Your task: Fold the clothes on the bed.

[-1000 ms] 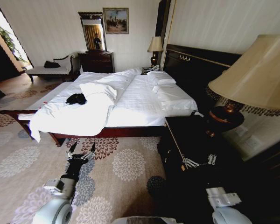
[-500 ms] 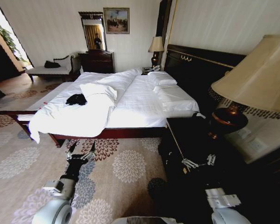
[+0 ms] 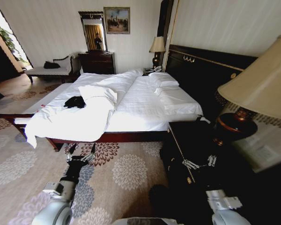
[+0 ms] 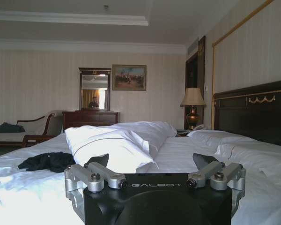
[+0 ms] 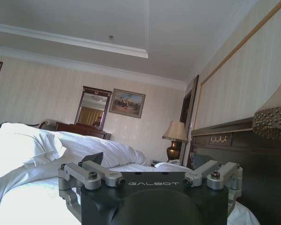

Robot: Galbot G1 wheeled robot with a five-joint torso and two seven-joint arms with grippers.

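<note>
Two grippers are in front of me in the head view, both low and well apart from the bed [image 3: 131, 105]. My left gripper [image 3: 80, 151] hangs above the flowered carpet [image 3: 126, 168], just before the bed's near side, and its fingers are spread. My right gripper [image 3: 199, 162] is over the dark nightstand [image 3: 187, 136], near the big lamp [image 3: 262, 89], also with fingers apart. The black T-shirt [image 3: 75, 101] lies crumpled on the white duvet [image 3: 75, 119], on the left part of the bed near a turned-back fold.

From the left wrist view, the fingers [image 4: 96, 173] of the left gripper stand wide, holding nothing. The shirt [image 4: 48, 161] is a small dark heap on the bedding, beside a white pillow [image 4: 112, 145].

From the right wrist view, the right gripper [image 5: 150, 176] is also spread and empty, facing across the bed to the far wall.

I judge the shirt is light and very soft, so it will sag and bunch when lifted. The duvet under it is soft too, so a pinch can catch both. I would take it at the shoulder seams or the hem corners, but they are hidden in the heap
</note>
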